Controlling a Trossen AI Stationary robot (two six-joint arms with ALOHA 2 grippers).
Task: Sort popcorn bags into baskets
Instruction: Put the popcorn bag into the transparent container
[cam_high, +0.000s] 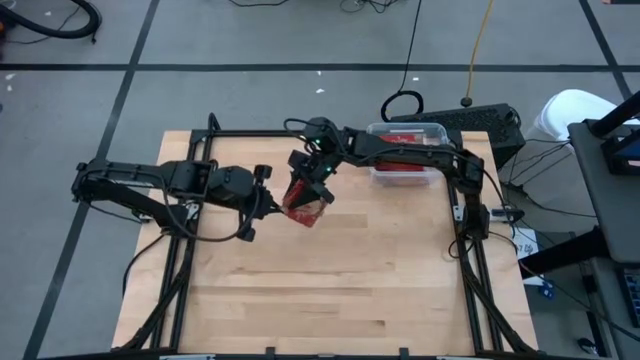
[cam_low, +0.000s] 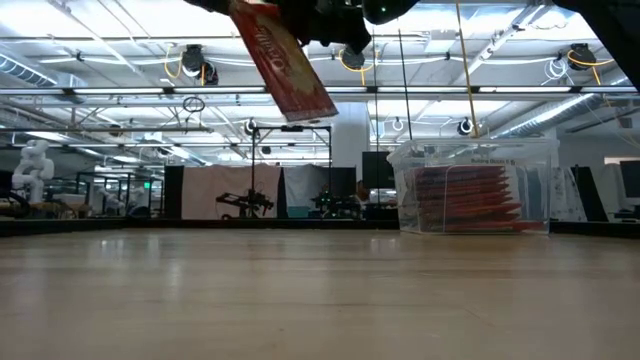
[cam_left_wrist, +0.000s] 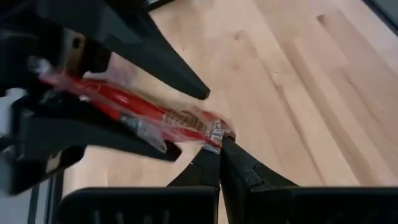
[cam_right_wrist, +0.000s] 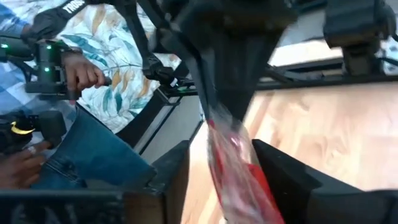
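Note:
One red popcorn bag (cam_high: 306, 205) is up in the air over the middle of the table, between my two grippers. The low view shows it tilted (cam_low: 285, 60), high above the wood. My left gripper (cam_high: 283, 208) reaches in from the table's left and is shut on it. My right gripper (cam_high: 310, 190) comes from the far right and is open. Its fingers stand on either side of the bag (cam_right_wrist: 239, 174), and a gap shows beside one of them. The clear tub (cam_high: 405, 130) stands at the far right with several red bags (cam_low: 465, 195) stacked flat inside. My left gripper pinches the bag between its two fingers at one end, by the crimped corner (cam_left_wrist: 214, 132). The fingers (cam_left_wrist: 236, 168) come in slanting down from the table's left. The bag is lifted clear of the table and runs away from the fingertips between the right gripper's fingers.
The tub (cam_low: 470, 150) sits near the table's far right corner. Bare wood (cam_high: 330, 290) spreads over the near half of the table. Beyond the table's edge, the right wrist view shows a person's hand (cam_right_wrist: 81, 71) and a jeans leg (cam_right_wrist: 93, 155).

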